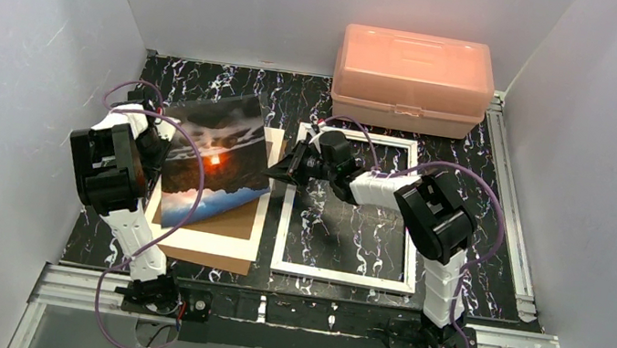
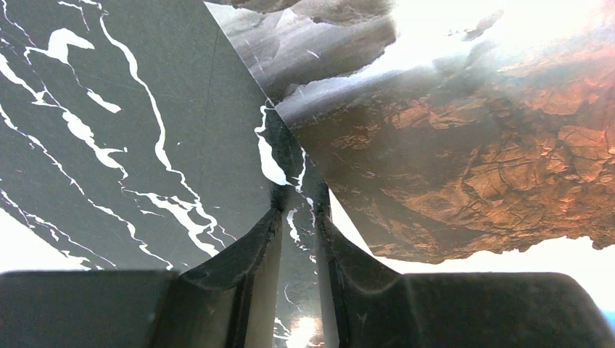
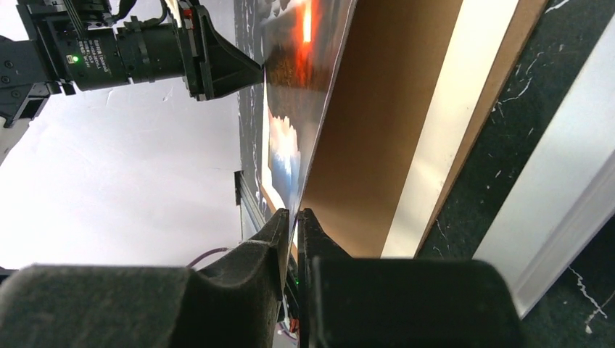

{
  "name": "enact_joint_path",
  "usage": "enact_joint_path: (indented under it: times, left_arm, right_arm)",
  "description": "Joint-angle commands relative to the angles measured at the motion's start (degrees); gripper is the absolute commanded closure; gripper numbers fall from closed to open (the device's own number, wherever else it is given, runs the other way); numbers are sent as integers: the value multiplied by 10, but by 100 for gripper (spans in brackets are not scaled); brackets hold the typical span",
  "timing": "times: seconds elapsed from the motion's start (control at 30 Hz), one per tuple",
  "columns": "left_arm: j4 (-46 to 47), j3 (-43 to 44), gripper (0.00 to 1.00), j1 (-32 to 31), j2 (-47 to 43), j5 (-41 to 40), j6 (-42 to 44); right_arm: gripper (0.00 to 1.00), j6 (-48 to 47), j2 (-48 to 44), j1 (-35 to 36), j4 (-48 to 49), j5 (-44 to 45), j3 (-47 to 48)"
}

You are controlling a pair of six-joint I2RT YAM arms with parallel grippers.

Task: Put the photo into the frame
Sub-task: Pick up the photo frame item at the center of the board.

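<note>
Right wrist: R hand [image 3: 291,214] pinches photo [image 3: 289,138].

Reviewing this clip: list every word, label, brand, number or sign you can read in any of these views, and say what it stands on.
No text can be read in any view.
Small white print on the left arm's black casing, seen from the right wrist: too small and blurred to read.
The photo, the frame and the pink box: no words, labels or numbers visible.
</note>
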Motion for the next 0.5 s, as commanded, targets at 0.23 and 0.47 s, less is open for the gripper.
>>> enact_joint_path:
  times: [0.23, 0.47]
  left_arm:
    - [22, -32, 79, 0, 35, -2, 8]
    - [22, -33, 79, -1, 33, -2, 8]
  right_arm:
    - [76, 10, -44, -2, 31, -23, -17]
    - [79, 12, -51, -3, 30, -19, -25]
